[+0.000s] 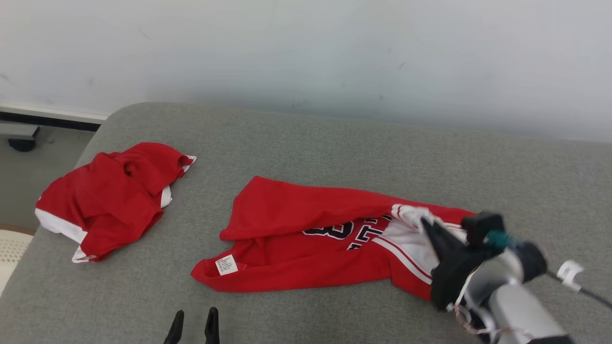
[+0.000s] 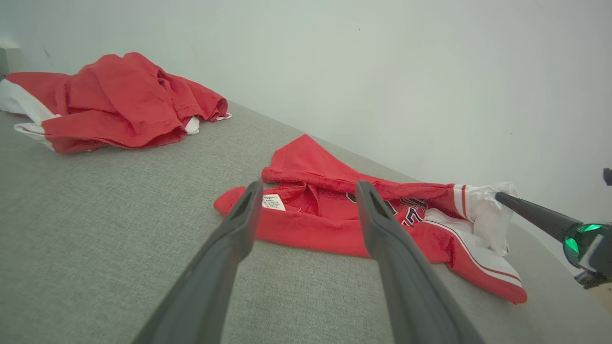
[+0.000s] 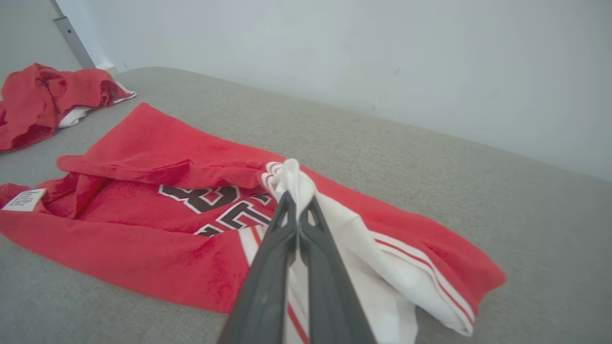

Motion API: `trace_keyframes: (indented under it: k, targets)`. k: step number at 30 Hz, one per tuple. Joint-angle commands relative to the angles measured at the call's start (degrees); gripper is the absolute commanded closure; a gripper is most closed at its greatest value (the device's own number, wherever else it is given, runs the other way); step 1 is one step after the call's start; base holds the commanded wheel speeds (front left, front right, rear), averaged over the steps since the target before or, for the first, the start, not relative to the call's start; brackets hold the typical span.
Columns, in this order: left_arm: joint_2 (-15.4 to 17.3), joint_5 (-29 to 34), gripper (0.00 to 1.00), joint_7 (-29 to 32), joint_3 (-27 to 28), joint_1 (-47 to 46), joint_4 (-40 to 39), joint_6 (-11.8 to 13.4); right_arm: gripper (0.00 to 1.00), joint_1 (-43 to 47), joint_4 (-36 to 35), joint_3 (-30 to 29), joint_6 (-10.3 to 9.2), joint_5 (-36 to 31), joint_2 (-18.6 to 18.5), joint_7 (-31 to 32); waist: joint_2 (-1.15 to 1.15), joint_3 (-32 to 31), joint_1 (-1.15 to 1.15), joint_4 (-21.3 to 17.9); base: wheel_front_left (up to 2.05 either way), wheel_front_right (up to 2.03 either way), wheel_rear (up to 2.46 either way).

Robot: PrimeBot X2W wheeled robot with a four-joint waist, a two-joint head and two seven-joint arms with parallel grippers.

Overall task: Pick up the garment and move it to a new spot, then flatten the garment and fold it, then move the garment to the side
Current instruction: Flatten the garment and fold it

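One red lettered jersey lies on the grey cushion, right of a crumpled red shirt. Your right gripper pinches its white trim tight; your left gripper hangs wide open, empty. Light, limp cloth will probably sag, so grip the labelled hem too.

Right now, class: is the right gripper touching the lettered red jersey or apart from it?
Touching. The right wrist view shows the right gripper pinching a white fold of the lettered red jersey.
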Motion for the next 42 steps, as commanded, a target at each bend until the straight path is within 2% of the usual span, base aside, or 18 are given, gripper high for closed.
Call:
trace_keyframes:
  k: [1,5,10,11,17,21,22,23,28,33,38,42]
  targets:
    - [0.05,-0.28,0.00,-0.25,-0.52,0.63,0.34,-0.15,1.00,-2.78,-2.85,-0.52,0.01,-0.41,-2.19,1.94,0.00,0.00,0.00,-0.89,0.00,0.00,0.00]
    - [0.04,-0.61,0.00,-0.25,-2.00,-0.89,0.78,-0.68,1.00,-9.06,-3.41,0.98,0.01,2.71,-6.70,4.33,0.00,1.71,0.00,0.04,0.00,0.00,0.00]
    - [0.04,-0.84,0.00,-0.25,-4.90,-2.54,1.29,-1.58,1.00,-18.89,3.70,5.10,0.01,5.74,-12.75,4.78,0.00,5.35,0.00,4.36,0.00,0.00,0.00]
    - [0.04,-0.84,0.00,-0.25,-4.90,-2.54,1.29,-1.58,1.00,-18.89,3.70,5.10,0.01,5.74,-12.75,4.78,0.00,5.35,0.00,4.36,0.00,0.00,0.00]
    - [0.04,-1.01,0.00,-0.25,-7.93,-3.94,0.64,-1.68,1.00,-27.15,14.90,8.64,0.01,8.73,-17.28,1.40,0.00,8.96,0.00,10.90,0.00,0.00,0.00]
    - [0.03,-1.25,0.00,-0.25,-9.51,-3.84,0.25,-1.64,1.00,-31.33,22.06,6.46,-0.01,7.99,-17.53,-2.90,0.00,10.10,0.00,14.35,0.00,0.00,0.00]
    - [0.04,-1.23,0.00,-0.25,-9.75,-3.88,0.09,-1.64,0.62,-32.01,23.78,5.99,-0.01,8.07,-16.63,-3.97,0.00,10.25,0.00,14.87,0.00,0.00,0.00]
    - [0.03,-1.21,0.00,-0.25,-10.03,-3.75,-0.01,-1.51,0.00,-32.59,25.91,5.48,-0.01,7.68,-15.93,-4.32,0.00,10.26,0.00,15.24,0.00,0.00,0.00]
    - [0.03,-0.37,0.00,-0.25,-10.41,-3.19,0.08,-0.86,0.00,-34.76,31.85,3.93,0.01,6.23,-12.34,-8.14,0.00,9.21,0.00,14.96,0.00,0.00,0.00]
    - [0.06,1.29,0.00,-0.25,-9.64,-2.73,1.02,-0.59,0.00,-32.25,33.93,4.64,0.01,7.18,-8.64,-11.78,0.00,5.97,0.00,11.81,0.00,0.00,0.00]
    - [0.06,2.34,0.00,-0.25,-8.29,-2.61,2.43,-0.48,0.00,-27.72,31.62,4.72,0.01,10.47,-6.98,-15.68,0.00,2.48,0.00,7.50,0.00,0.00,0.00]
    - [0.67,2.64,0.00,-0.25,-6.21,-1.71,3.45,0.15,0.00,-21.49,27.35,1.72,0.01,12.16,-5.86,-17.94,0.00,-0.81,0.00,3.92,0.00,0.00,0.00]
